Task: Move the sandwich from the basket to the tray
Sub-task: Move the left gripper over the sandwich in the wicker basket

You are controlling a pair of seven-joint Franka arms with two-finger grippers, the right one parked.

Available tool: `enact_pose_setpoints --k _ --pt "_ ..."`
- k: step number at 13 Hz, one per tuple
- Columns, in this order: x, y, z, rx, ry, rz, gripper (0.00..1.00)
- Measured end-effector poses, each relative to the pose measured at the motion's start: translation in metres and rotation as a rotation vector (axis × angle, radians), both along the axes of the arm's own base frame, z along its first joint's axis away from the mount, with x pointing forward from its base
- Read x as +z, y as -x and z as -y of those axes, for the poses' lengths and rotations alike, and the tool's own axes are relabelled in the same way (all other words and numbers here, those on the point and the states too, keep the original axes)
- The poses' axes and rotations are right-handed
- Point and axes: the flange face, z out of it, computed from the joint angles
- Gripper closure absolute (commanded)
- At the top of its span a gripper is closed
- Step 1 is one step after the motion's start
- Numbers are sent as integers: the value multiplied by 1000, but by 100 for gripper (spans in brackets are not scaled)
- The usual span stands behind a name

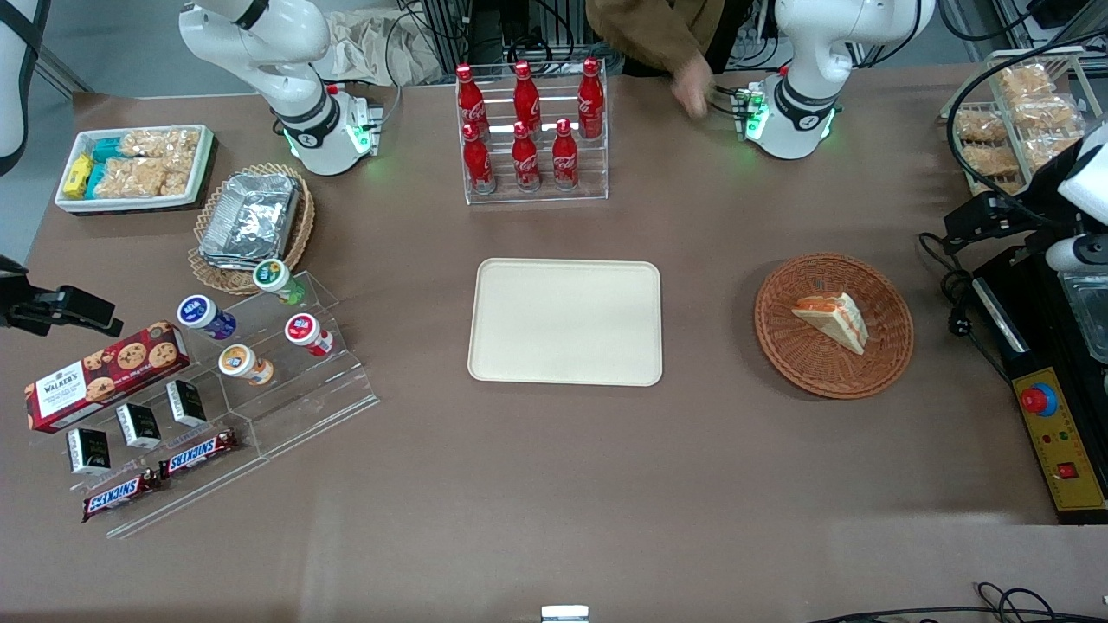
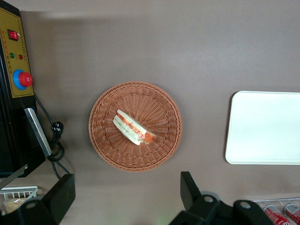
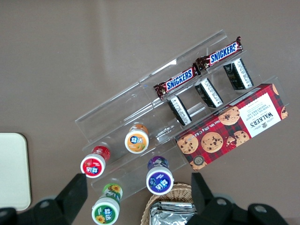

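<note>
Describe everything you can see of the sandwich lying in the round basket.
The sandwich is a triangular wedge of pale bread with orange-red and green filling showing along its cut edge. It lies on its side near the middle of the reddish-brown wicker basket, touching only the weave. The gripper hangs above the basket, jaws open, well clear of it.

I see the sandwich [image 1: 833, 320], a pale wedge with orange-red and green filling, lying in the reddish-brown wicker basket [image 1: 788, 342], beside the bare cream tray [image 1: 565, 321]; my gripper [image 2: 126, 197] hangs spread above.
</note>
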Motion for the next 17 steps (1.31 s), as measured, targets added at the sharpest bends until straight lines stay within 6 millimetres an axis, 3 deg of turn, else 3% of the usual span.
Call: enact_pose_setpoints --k 4,7,11,15,17 --pt "-4 -2 -1 109 -5 -14 0" --pt "-23 -1 -1 415 -35 -89 0" --pt "-84 6 -9 635 -102 -135 0" --pt "-175 41 -12 825 -71 -63 0" --pt "-212 53 -11 884 -54 -31 0"
